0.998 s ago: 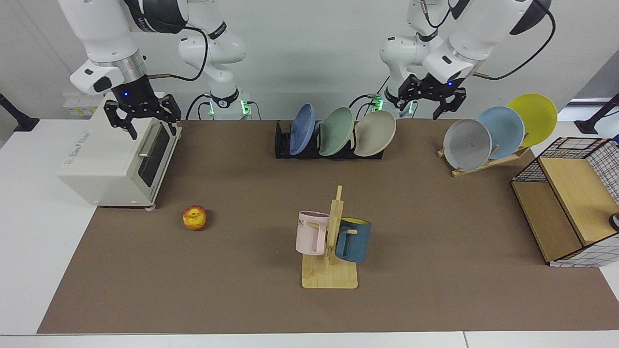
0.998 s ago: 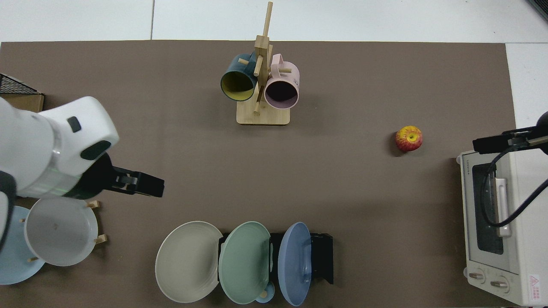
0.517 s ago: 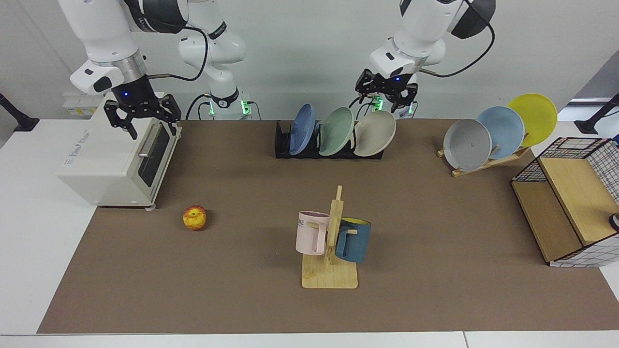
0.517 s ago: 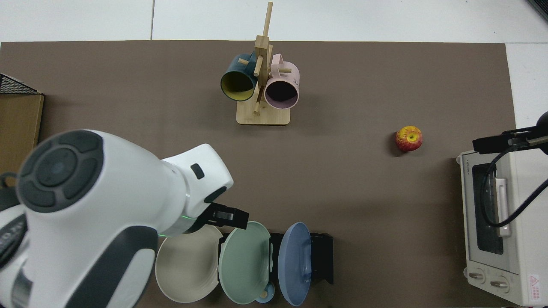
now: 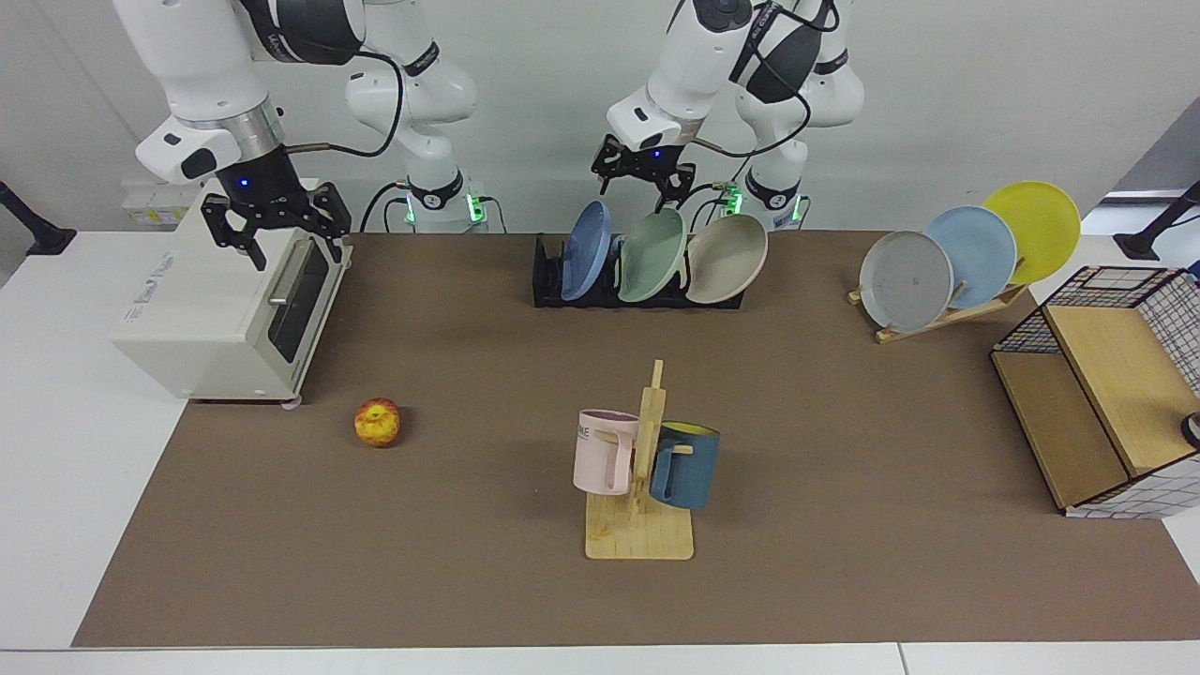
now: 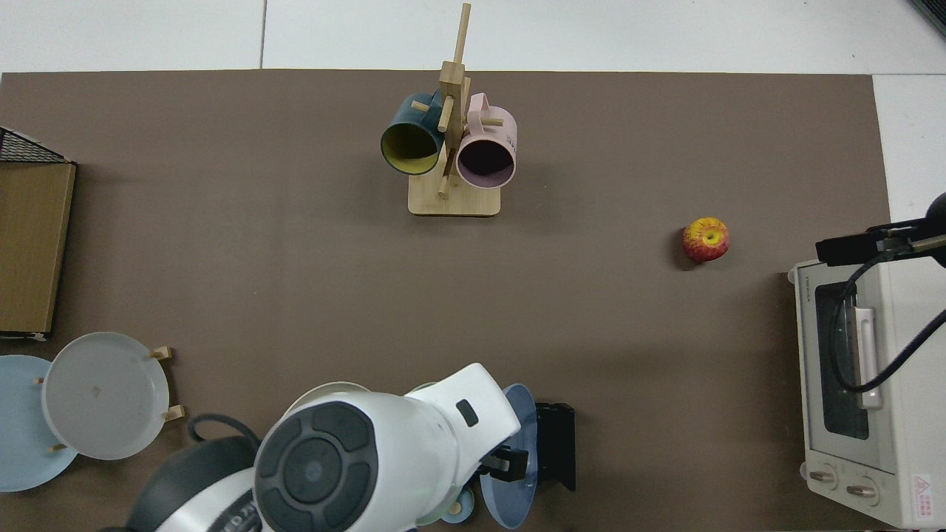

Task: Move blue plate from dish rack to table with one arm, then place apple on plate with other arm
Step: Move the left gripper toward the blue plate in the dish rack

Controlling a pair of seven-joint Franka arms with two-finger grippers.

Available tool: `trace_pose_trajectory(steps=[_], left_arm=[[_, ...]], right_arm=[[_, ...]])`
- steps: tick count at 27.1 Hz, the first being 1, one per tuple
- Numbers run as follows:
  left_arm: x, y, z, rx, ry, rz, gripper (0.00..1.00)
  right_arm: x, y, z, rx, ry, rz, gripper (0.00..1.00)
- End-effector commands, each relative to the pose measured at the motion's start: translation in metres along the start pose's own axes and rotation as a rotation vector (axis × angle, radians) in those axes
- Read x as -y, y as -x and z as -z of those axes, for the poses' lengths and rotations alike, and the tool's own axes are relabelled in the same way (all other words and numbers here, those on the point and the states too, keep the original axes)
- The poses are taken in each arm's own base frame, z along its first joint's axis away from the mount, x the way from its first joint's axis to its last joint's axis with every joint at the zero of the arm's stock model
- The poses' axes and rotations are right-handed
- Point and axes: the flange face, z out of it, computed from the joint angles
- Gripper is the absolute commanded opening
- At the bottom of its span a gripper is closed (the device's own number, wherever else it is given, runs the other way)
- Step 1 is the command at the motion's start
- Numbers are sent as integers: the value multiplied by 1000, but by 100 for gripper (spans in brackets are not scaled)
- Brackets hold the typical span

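— Where's the blue plate [image 5: 586,250]?
— On edge in the dish rack [image 5: 548,281], at the table's [image 5: 844,450] twelve o'clock in the facing view, a green plate [image 5: 652,255] at its three o'clock.

— And the left gripper [image 5: 642,187]?
— Hanging just above the blue and green plates, fingers spread, touching neither.

— The apple [image 5: 378,422]?
— On the table around nine o'clock, just off the toaster oven's [image 5: 225,309] front corner.

— The right gripper [image 5: 277,236]?
— Waiting above the oven, fingers wide, holding nothing.
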Motion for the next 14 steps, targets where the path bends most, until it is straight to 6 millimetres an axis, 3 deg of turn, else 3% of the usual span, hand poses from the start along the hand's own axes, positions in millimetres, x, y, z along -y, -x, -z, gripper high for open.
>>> trace_pose_trajectory(steps=[1, 3, 9, 14], left_arm=[[-5, 21, -42, -30, -23, 15, 100], [-9, 22, -49, -31, -25, 13, 100], [-26, 26, -101, -90, -25, 61, 99], [-22, 23, -103, -92, -28, 70, 94]], right_arm=[[-1, 3, 2, 0, 8, 14, 99], [-1, 3, 2, 0, 8, 14, 99], [-1, 3, 2, 0, 8, 14, 99], [-1, 3, 2, 0, 8, 14, 99]])
